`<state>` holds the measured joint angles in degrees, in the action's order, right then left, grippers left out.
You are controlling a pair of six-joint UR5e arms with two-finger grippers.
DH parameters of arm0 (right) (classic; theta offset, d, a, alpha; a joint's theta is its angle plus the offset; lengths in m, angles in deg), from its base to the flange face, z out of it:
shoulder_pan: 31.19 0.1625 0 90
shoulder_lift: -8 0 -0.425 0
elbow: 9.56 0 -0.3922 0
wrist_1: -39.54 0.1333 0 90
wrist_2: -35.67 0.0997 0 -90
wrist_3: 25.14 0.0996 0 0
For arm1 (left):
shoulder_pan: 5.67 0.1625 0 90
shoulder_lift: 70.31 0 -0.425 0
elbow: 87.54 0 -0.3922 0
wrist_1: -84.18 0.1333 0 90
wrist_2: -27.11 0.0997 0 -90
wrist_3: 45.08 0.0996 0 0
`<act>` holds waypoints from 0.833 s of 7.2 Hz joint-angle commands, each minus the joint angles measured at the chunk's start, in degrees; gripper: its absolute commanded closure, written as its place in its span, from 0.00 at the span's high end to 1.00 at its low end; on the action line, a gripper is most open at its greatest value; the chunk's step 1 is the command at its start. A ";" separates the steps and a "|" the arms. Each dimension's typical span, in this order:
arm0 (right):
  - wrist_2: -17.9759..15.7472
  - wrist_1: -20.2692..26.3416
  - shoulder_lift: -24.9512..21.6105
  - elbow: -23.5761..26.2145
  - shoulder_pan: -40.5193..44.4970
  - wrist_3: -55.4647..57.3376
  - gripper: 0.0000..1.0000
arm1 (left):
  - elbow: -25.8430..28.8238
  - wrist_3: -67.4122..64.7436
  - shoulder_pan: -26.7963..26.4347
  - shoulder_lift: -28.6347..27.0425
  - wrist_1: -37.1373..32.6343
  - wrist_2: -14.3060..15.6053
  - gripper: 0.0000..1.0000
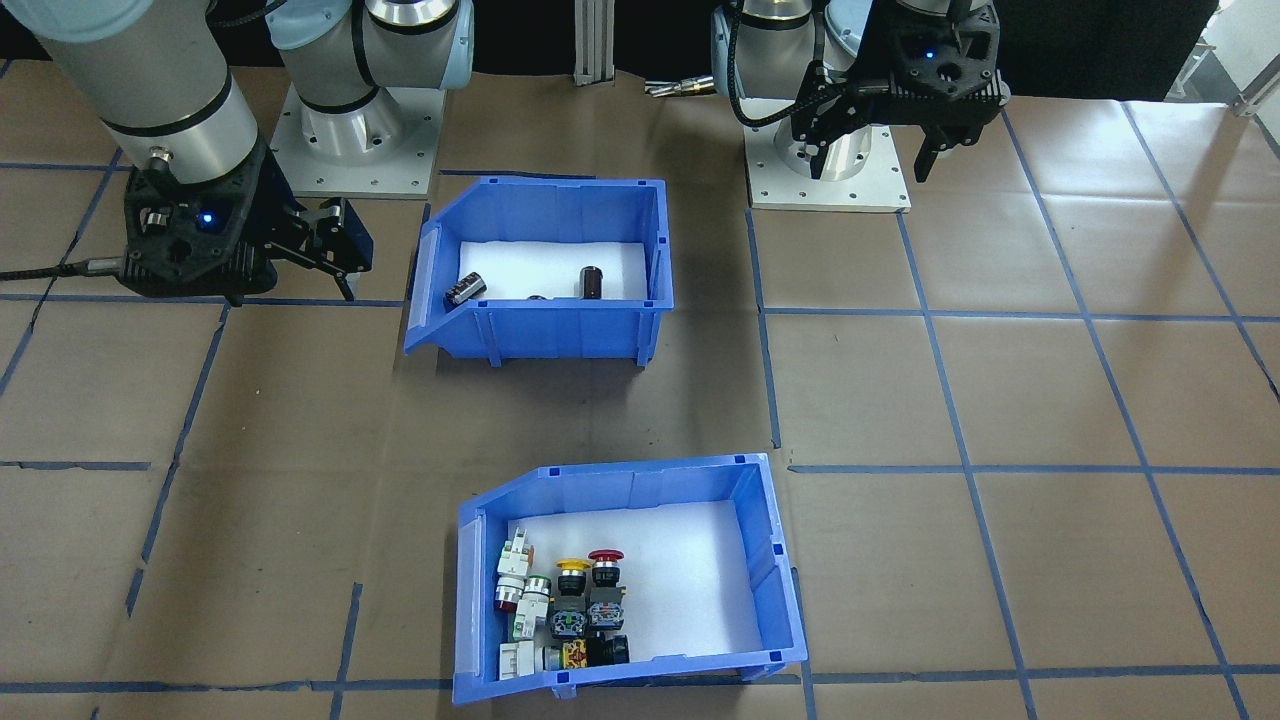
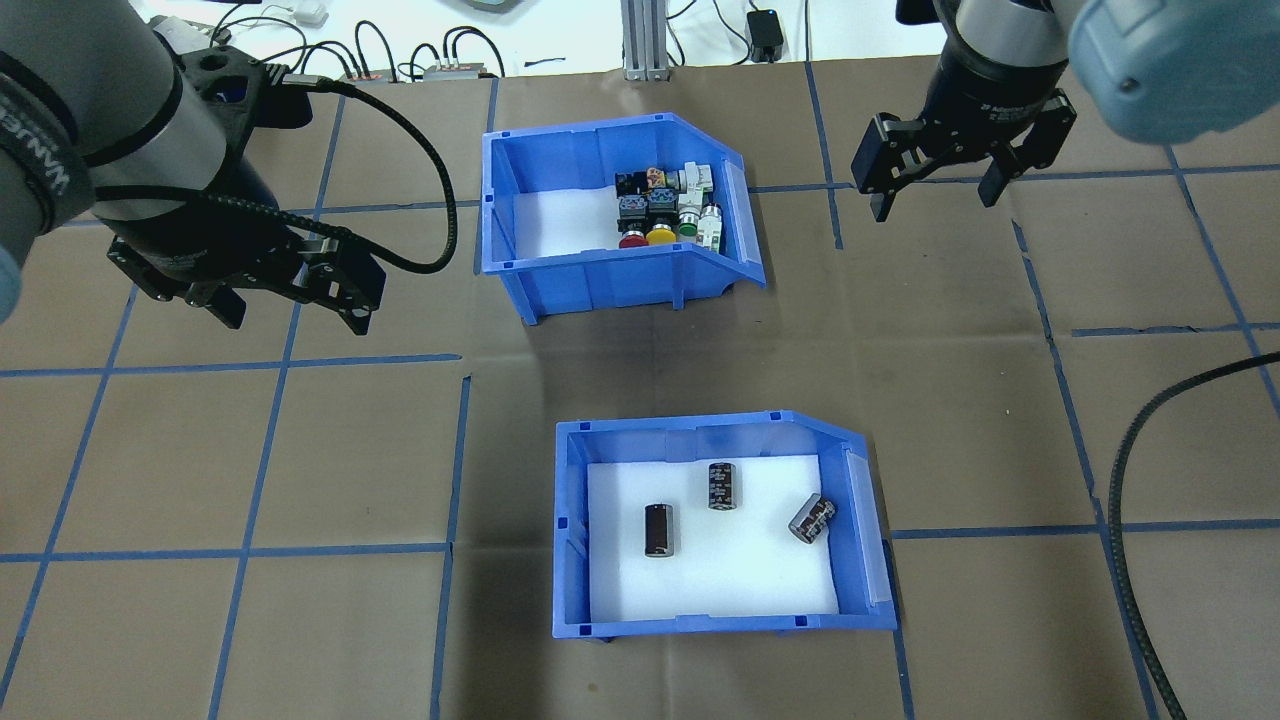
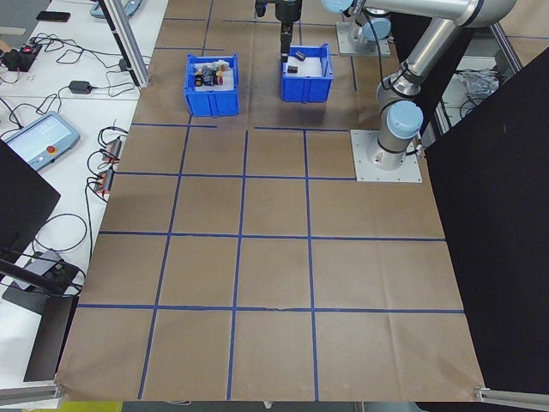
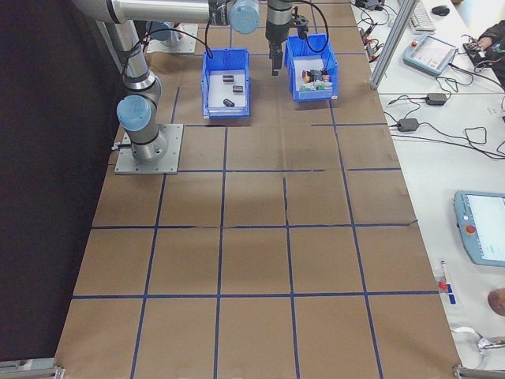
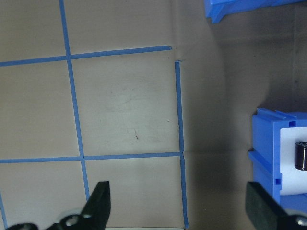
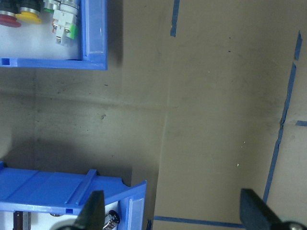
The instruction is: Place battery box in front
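Note:
The battery box is a blue bin with a white liner, on the table's robot side, and its sloped lip points to my right. Three dark cells lie loose inside it. In the front-facing view the battery box sits between the two arm bases. My left gripper hovers open and empty, left of both bins; its wrist view catches the battery box at the right edge. My right gripper hangs open and empty to the right of the bins, with the battery box at its view's lower left.
An identical blue bin holding colourful push-button switches stands on the far side of the table, also seen as the switch bin. Brown paper with blue tape lines covers the table. A black cable loops at the right.

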<state>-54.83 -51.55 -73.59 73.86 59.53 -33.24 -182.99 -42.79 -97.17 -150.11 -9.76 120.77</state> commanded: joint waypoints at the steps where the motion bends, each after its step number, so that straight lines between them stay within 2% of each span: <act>1: -0.20 0.29 5.64 -7.29 2.43 -8.13 1.00 | -1.30 -11.76 -0.17 0.78 0.16 -5.72 1.00; 3: -0.29 0.29 7.76 -8.80 6.47 -8.69 1.00 | -5.16 -36.20 -0.53 2.19 0.16 -6.48 0.99; 6: -0.20 -0.67 12.05 -12.31 13.85 -25.97 1.00 | -10.70 -65.71 -2.27 4.12 0.16 -7.26 0.95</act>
<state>-54.98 -51.70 -63.72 63.11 70.37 -53.19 -191.20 -95.07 -98.23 -147.08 -9.63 113.91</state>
